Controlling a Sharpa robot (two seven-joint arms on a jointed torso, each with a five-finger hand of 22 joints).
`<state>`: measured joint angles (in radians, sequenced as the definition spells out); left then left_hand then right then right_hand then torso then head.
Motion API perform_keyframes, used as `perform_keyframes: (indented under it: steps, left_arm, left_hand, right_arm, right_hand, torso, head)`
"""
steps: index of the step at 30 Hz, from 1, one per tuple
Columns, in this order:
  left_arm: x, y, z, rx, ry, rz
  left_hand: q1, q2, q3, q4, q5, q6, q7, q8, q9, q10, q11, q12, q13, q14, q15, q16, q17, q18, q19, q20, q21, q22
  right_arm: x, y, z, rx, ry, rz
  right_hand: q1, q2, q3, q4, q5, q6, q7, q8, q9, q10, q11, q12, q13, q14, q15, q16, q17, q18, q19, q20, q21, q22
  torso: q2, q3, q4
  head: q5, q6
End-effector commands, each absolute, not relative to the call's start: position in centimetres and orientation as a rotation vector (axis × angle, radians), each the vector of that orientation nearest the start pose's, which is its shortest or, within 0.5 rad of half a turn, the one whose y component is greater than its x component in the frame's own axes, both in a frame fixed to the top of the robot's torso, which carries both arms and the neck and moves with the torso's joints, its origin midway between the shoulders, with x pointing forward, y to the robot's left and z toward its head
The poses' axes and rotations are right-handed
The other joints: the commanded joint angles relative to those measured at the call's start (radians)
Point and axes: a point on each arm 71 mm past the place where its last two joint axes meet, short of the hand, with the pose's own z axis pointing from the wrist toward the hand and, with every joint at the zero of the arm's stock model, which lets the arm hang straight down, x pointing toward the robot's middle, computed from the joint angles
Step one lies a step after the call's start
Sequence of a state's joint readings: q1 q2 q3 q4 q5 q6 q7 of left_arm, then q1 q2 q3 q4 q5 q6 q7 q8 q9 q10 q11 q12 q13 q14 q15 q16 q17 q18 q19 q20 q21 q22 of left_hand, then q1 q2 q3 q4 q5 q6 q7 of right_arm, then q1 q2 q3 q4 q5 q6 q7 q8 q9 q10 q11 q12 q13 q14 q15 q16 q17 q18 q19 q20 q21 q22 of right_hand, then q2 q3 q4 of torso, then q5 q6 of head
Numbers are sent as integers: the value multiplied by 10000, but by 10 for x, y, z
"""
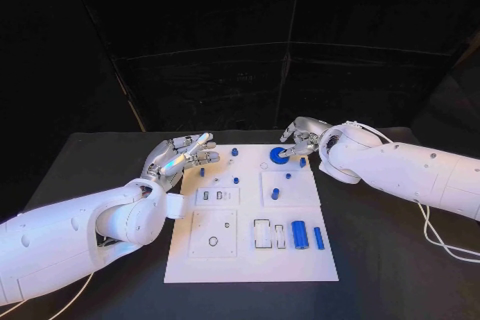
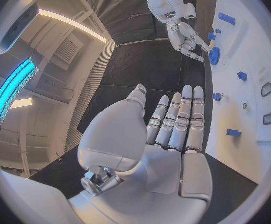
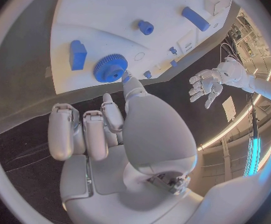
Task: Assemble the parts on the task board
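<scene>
Board (image 1: 250, 264), white, lies at the middle of the black desk (image 1: 380, 264), long side running from six toward twelve o'clock. Blue parts sit on it: a gear (image 1: 279, 155) near the twelve o'clock edge, small pegs (image 1: 235, 151) around it, a short piece (image 1: 275, 193) on a raised square plate, and two upright-lying bars, the thick one (image 1: 299, 234) just beside the thin one (image 1: 319, 238), toward four o'clock. Flat plates with cut-out slots fill the eight and six o'clock parts.

Left robot hand (image 1: 183, 157) hovers over the board's ten o'clock corner, fingers straight and apart, holding nothing; the left wrist view shows the fingers (image 2: 184, 114) extended side by side above the dark desk beside the board's edge.

Right robot hand (image 1: 301, 138) is at one o'clock, by the gear. In the right wrist view one fingertip (image 3: 128, 79) reaches to the gear's (image 3: 110, 67) rim while the other fingers (image 3: 85, 132) are curled in; nothing is grasped.
</scene>
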<state>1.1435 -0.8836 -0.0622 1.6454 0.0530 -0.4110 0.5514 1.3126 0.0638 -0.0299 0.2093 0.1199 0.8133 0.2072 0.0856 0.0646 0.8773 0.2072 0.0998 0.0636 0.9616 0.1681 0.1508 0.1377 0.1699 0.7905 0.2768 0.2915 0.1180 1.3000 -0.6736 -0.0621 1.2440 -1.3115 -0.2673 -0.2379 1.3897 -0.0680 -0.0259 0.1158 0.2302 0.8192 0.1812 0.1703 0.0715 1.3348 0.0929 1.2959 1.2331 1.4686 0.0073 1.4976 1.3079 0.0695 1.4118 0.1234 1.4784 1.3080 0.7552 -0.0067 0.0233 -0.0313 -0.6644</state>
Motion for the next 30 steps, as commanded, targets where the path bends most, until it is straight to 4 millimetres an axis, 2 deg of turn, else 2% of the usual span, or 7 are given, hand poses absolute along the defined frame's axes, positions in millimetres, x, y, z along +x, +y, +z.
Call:
perform_keyframes:
  steps: [1, 18, 24, 27, 30]
  left_arm:
    - [455, 200, -193, -11407, 13071, -16016]
    - [456, 201, -194, -11414, 13071, -15994]
    - [456, 201, -194, -11419, 13073, -15980]
    - [456, 201, -194, -11421, 13073, -15977]
    - [456, 201, -194, -11422, 13072, -15971]
  left_hand:
    - [58, 3, -6, -39, 7, 99, 384, -41, 1, 23, 16, -44, -6, -15, 16, -46, 14, 101, -69, 3, -46, -10]
    - [58, 3, -6, -39, 7, 99, 384, -41, 1, 23, 16, -44, -6, -15, 16, -46, 14, 101, -69, 3, -46, -10]
    - [58, 3, -6, -39, 7, 99, 384, -41, 1, 23, 16, -44, -6, -15, 16, -46, 14, 101, -69, 3, -46, -10]
    - [58, 3, -6, -39, 7, 99, 384, -41, 1, 23, 16, -44, -6, -15, 16, -46, 14, 101, -69, 3, -46, -10]
    - [58, 3, -6, -39, 7, 99, 384, -41, 1, 23, 16, -44, -6, -15, 16, -46, 14, 101, -69, 3, -46, -10]
  right_arm:
    - [554, -205, -165, 392, 17267, 4431]
    - [553, -198, -175, 157, 17555, 4481]
    - [554, -199, -177, 141, 17653, 4379]
    - [554, -199, -177, 127, 17704, 4344]
    - [554, -199, -179, 101, 17783, 4327]
  right_hand:
    - [138, 19, 4, -69, -56, 23, -31, 66, 6, 89, -31, 67, 57, 720, 65, 57, 1146, -192, 106, 1, 67, 346]
    - [169, 109, 9, -92, -75, 130, -53, 159, 15, 195, -46, 241, 275, 733, 58, 101, 1231, -203, 132, -1, 96, 405]
    - [236, 271, 64, -144, -95, 314, -94, 269, 26, 242, -79, 323, 393, 738, 33, 123, 1270, -217, 169, -17, 131, 481]
    - [303, 363, 141, -202, -364, 402, -112, 309, 17, 287, -99, 382, 484, 738, 16, 131, 1283, -220, 176, -33, 144, 503]
    - [346, 427, 204, -237, -403, 460, -122, 331, 14, 323, -110, 423, 543, 737, 9, 130, 1281, -222, 177, -40, 148, 511]
  torso:
    - [-9, 0, -5]
    - [-6, 1, -3]
    - [-10, 3, -7]
    - [-6, 7, -5]
    - [-10, 8, -7]
  head:
    - [-3, -16]
    - [9, -98]
    - [6, -116]
    - [3, -120]
    - [13, -133]
